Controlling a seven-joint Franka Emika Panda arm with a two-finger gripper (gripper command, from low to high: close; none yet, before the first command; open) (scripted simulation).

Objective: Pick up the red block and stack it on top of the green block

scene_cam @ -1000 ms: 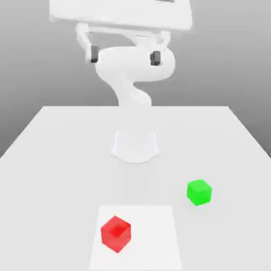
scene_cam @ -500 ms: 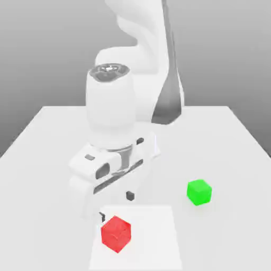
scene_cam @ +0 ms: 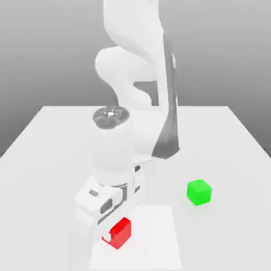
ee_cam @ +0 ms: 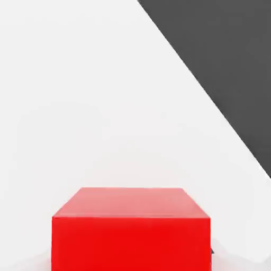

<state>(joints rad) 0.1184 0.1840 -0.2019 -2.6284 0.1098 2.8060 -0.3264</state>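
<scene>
The gripper [scene_cam: 117,231] is hiding part of the red block [scene_cam: 122,234]. Above the block, the arm [scene_cam: 132,24] is running out of the exterior view; the hand view's edge is cutting the block off.

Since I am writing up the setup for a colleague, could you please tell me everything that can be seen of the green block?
The green block is a small, plain, bright green cube with smooth faces and no markings. It sits on the table's bare surface towards the exterior view's right, beside the white sheet but off it, turned so that a corner faces the camera. Nothing but the table touches it.
</scene>
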